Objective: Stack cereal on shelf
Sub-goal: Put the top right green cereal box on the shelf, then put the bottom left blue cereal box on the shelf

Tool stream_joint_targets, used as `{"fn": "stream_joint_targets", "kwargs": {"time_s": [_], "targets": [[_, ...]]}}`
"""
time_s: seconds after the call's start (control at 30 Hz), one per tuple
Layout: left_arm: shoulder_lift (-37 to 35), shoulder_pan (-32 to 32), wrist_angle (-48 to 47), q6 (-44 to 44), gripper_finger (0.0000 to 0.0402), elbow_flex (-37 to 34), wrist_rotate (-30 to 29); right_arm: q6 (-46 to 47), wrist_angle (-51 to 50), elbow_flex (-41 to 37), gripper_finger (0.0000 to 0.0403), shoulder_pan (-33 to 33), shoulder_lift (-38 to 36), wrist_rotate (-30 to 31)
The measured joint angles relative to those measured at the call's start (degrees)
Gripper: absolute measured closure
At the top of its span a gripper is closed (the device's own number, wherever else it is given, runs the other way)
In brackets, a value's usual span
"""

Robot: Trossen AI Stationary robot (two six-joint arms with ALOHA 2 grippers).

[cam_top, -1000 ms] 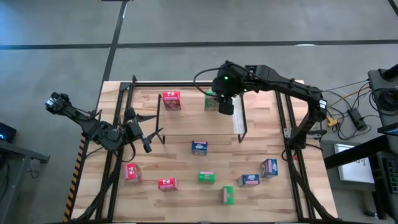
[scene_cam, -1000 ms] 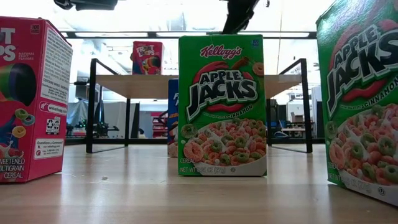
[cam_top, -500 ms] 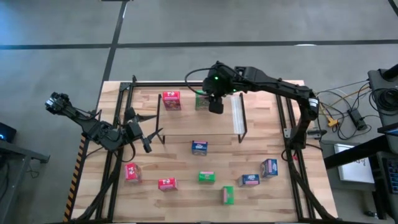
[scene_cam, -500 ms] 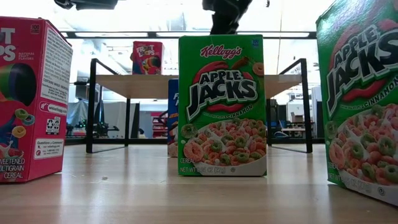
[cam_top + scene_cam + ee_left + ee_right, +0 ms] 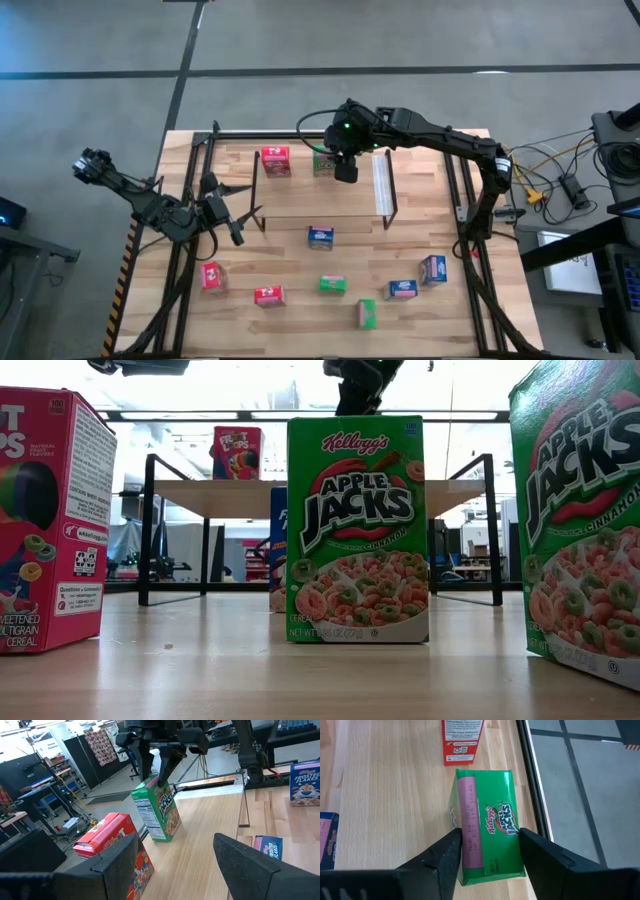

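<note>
- High view gives you nine cereal boxes in all: three red, three green, three blue.
- Two stand on the shelf (image 5: 300,195): a red box (image 5: 276,160) and, just beside it, a green box (image 5: 159,810).
- Seven are on the table (image 5: 290,260) in front of the shelf. They are a blue box (image 5: 320,236) nearest the shelf, two red ones (image 5: 211,277) at the left, two green ones (image 5: 331,285) in the middle and two blue ones (image 5: 401,289) at the right.
- You have two arms. The right gripper (image 5: 344,170) sits on top of the shelf's green box and covers part of it from above. It has the box between its fingers.
- The left gripper (image 5: 238,222) waits over the table's left side, near the shelf's end, spread wide with nothing between its fingers (image 5: 115,855).
- Low view cuts off the near red box (image 5: 45,520) at the left edge and a near green box (image 5: 580,510) at the right edge.
- A full green box (image 5: 357,530) stands in the middle of that view. It hides most of a blue box (image 5: 277,550) behind it, and the shelf's green box does not show at all.
- Only the shelf's red box shows above the shelf top there.
</note>
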Motion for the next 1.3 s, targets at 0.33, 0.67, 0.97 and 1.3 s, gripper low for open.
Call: {"fn": "stream_joint_targets", "kwargs": {"time_s": [0.33,0.67,0.97,1.3], "targets": [[0.00,0.01,-0.01,-0.02,0.0157,0.00,0.02,-0.06,0.00,-0.02,0.0156,0.08,0.00,-0.03],[0.00,0.00,0.14,-0.04,0.0157,0.00,0.02,2.30,-0.38,-0.09,0.0134,1.27,-2.81,-0.02],[0.06,-0.01,1.38,-0.07,0.0157,0.02,0.45,9.29,-0.59,-0.09,0.0142,7.80,-8.94,-0.07],[1.50,0.00,2.96,0.06,0.0157,0.02,0.55,19.40,-1.09,-0.14,0.0158,21.51,-9.18,0.03]]}}
